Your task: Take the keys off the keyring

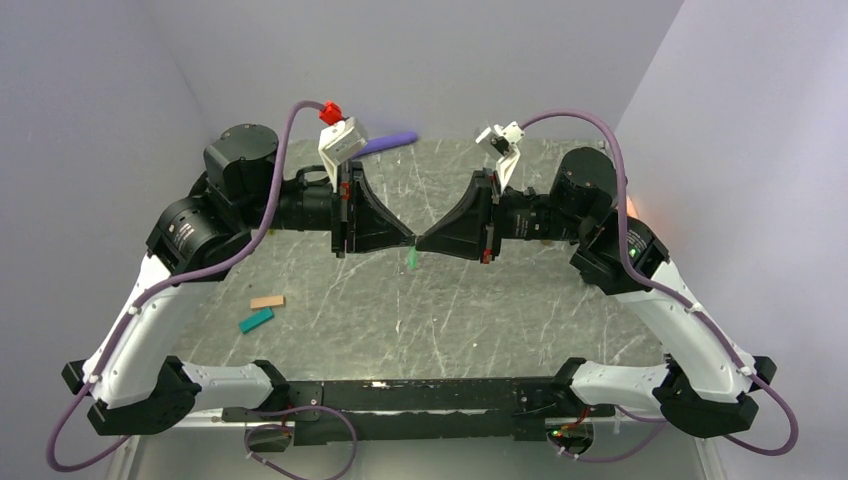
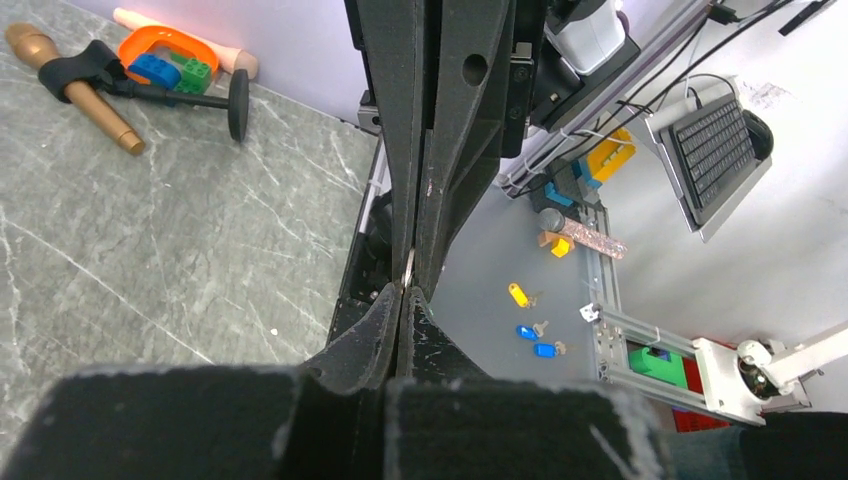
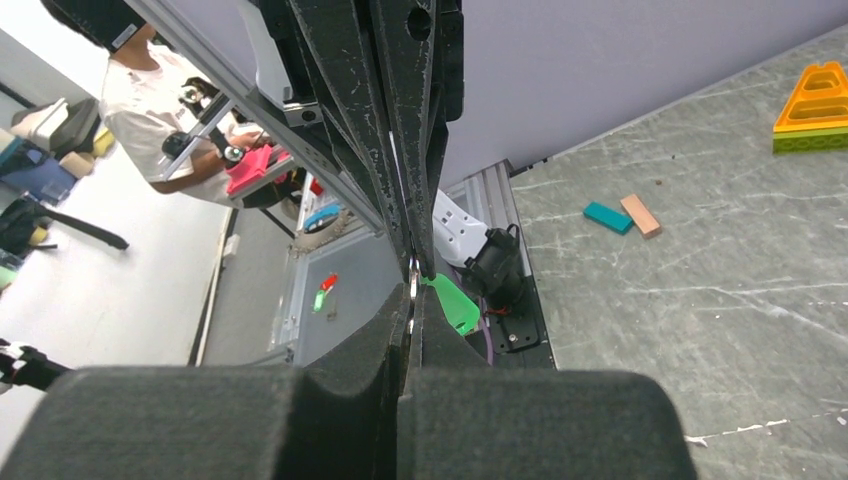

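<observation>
jaws both pinched on keyring (image 3: 411, 288), green tag (image 3: 455, 303) dangling

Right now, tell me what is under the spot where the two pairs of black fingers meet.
A tiny flat bright-green oblong piece hangs just below, above the grey marbled table. What links it to the fingers is covered by their closed tips.
</observation>
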